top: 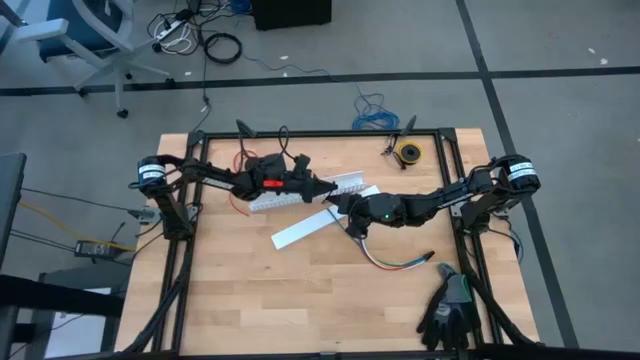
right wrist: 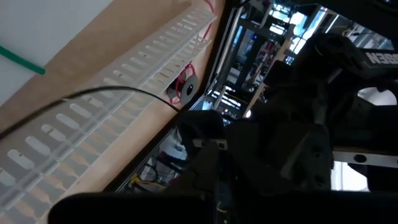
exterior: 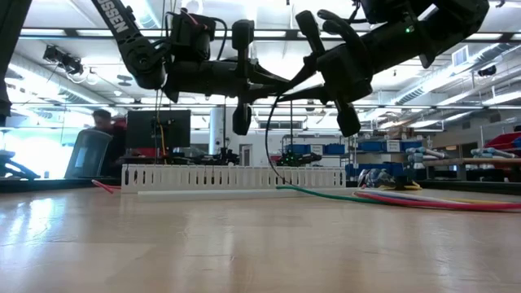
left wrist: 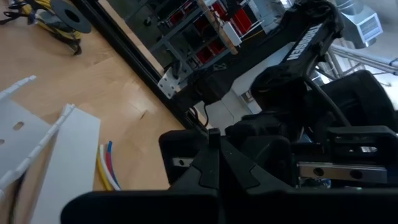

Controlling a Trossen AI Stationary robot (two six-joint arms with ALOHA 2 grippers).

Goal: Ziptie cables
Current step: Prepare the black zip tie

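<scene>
The 2 grippers meet mid-air: right gripper [exterior: 342, 81] and left gripper [exterior: 241, 77], finger states unclear. The looping ziptie [exterior: 273, 122] could slip free, missing the cables [top: 395, 262].

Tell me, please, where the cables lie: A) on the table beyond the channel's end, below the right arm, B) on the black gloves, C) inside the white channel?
A: the cables rest on the bare table, outside the channel and short of the gloves.

table [top: 250, 290]: smooth pale wood | channel [top: 290, 193]: white slotted plastic
</scene>
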